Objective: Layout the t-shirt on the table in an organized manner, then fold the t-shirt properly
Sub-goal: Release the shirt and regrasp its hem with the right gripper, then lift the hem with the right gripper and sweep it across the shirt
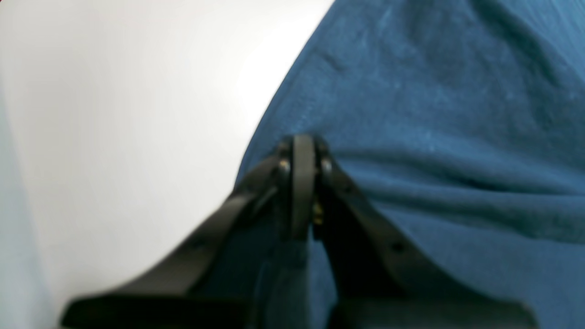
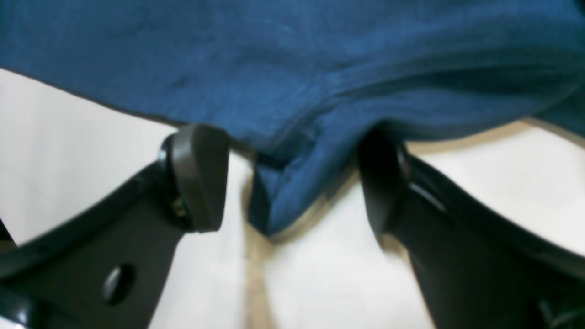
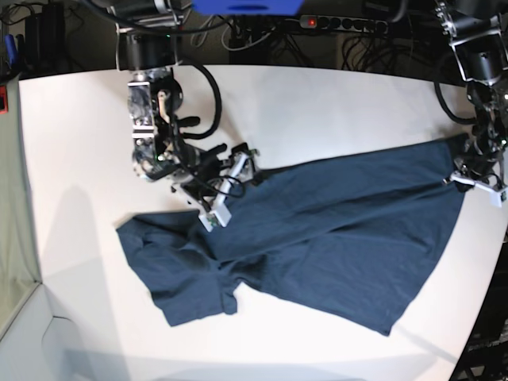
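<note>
The dark blue t-shirt (image 3: 341,238) lies partly spread on the white table (image 3: 317,103), running from a bunched sleeve end at the lower left to a hem at the right. My right gripper (image 3: 225,193) is open at the shirt's upper left edge. In the right wrist view its fingers (image 2: 196,178) straddle a hanging fold of the t-shirt (image 2: 283,201) just above the table (image 2: 68,137). My left gripper (image 3: 476,179) is at the shirt's far right corner. In the left wrist view the left gripper (image 1: 304,146) is shut on the edge of the t-shirt (image 1: 434,91), with creases running to its tips.
Cables and a power strip (image 3: 333,24) line the table's back edge. The table's right edge runs close beside my left gripper. At the left the tabletop ends at a grey panel (image 3: 12,238). Bare white tabletop (image 1: 114,114) lies left of the shirt's edge.
</note>
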`<move>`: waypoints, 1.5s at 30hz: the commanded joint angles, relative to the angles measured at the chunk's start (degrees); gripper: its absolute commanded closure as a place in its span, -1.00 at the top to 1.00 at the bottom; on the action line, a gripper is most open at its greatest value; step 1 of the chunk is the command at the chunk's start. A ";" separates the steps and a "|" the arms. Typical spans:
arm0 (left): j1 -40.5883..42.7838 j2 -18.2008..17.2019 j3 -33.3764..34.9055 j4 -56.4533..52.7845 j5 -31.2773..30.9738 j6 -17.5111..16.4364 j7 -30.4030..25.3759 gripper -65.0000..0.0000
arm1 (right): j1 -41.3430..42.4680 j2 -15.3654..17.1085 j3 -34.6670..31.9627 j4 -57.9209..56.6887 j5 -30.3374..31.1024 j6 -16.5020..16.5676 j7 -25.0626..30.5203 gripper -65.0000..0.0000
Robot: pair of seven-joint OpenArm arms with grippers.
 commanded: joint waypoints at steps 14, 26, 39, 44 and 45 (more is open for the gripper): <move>-0.60 -0.97 -0.14 0.40 0.69 0.62 0.80 -0.99 | 1.13 2.49 -0.36 15.27 -0.59 2.32 -13.77 -1.00; -0.51 -1.32 -0.14 0.49 0.69 0.62 1.15 -0.99 | 9.48 2.31 -7.39 39.53 -0.41 2.76 -21.85 -1.00; -0.69 -3.52 -0.22 0.49 0.69 0.62 0.80 -0.99 | -1.42 7.50 -29.46 39.62 -0.85 2.76 -24.49 -1.00; -2.88 -5.98 -0.14 0.40 0.69 0.62 0.71 -0.99 | -6.34 9.43 -36.40 39.53 -3.75 4.25 -24.67 -1.00; -3.06 -6.24 -0.40 0.40 0.69 0.62 0.71 -0.99 | -6.96 9.43 -37.55 39.53 -5.25 4.87 -24.75 -1.00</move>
